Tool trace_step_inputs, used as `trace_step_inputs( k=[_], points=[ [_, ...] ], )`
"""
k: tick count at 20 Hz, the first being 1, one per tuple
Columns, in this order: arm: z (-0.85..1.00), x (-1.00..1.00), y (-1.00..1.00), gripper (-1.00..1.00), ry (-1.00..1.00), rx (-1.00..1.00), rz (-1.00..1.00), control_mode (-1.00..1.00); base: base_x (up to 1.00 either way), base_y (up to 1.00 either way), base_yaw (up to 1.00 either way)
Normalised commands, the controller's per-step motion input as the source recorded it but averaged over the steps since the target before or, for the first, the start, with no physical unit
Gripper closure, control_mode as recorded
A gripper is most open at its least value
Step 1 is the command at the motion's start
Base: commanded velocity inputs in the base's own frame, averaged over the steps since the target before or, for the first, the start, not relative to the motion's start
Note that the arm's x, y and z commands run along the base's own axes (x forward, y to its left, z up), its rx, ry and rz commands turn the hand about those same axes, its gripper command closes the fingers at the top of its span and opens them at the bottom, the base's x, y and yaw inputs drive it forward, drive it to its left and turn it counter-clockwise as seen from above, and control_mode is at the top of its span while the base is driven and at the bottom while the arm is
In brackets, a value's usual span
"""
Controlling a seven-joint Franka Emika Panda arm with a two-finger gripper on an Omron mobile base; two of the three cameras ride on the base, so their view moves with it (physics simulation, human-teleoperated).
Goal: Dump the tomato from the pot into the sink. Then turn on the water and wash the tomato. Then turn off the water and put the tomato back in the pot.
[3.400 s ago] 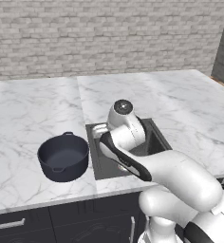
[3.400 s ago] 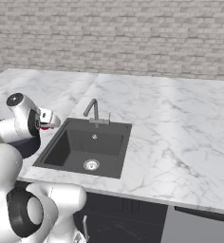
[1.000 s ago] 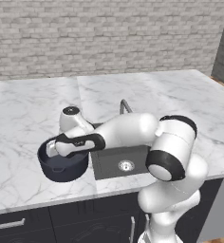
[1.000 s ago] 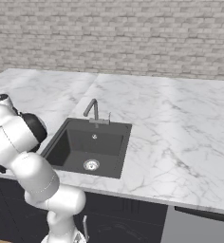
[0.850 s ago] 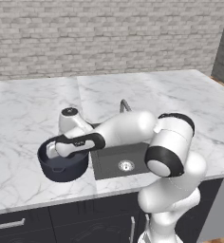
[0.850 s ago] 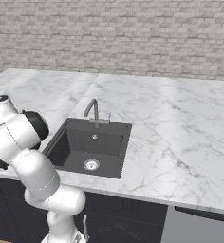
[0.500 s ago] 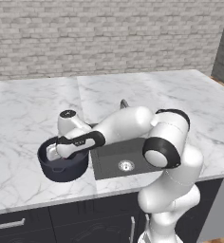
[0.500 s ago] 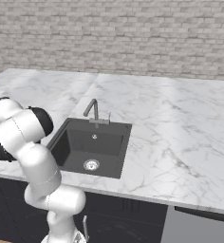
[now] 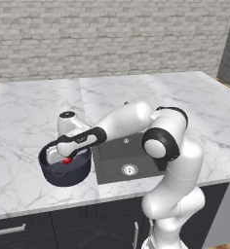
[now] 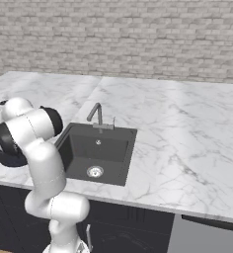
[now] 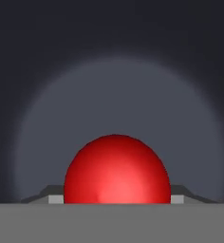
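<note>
The dark grey-blue pot [image 9: 63, 178] stands on the marble counter just left of the sink [image 9: 118, 151]. My arm reaches over to it and the hand dips inside the rim. The gripper [image 9: 66, 158] is down in the pot with the red tomato [image 9: 67, 160] under it. In the hand view the tomato [image 11: 116, 171] sits close and large between the two finger tips, with the gripper [image 11: 116, 197] closed against its sides and the pot's dark floor [image 11: 114, 80] behind it. I cannot tell whether the tomato touches the floor.
The sink [image 10: 96, 148] has a round silver drain [image 10: 94, 171], and the grey faucet [image 10: 95, 114] stands on its far edge. White marble counter [image 10: 177, 128] spreads to both sides. A brick wall closes off the back.
A few seconds ago the hand was over the sink; it has swung left to the pot. Over the last second it rose a little in the pot, tomato still between the fingers.
</note>
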Motion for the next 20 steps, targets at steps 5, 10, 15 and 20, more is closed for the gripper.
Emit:
trace_step_inputs(
  k=[5, 10, 15, 20],
  points=[
    [0.0, 0.0, 0.0, -1.0, 0.0, 0.0, 0.0, -1.0, 0.0, 0.0, 0.0],
    [0.03, 0.0, 0.0, -1.0, 0.0, -0.01, 0.0, -1.0, 0.0, 0.0, 0.0],
    [0.42, -0.32, -0.03, -1.0, -0.01, 0.0, 0.0, -1.0, 0.0, 0.0, 0.0],
    [0.43, -0.42, -0.18, -1.0, 0.0, 0.0, 0.0, -1.0, 0.0, 0.0, 0.0]
  ],
)
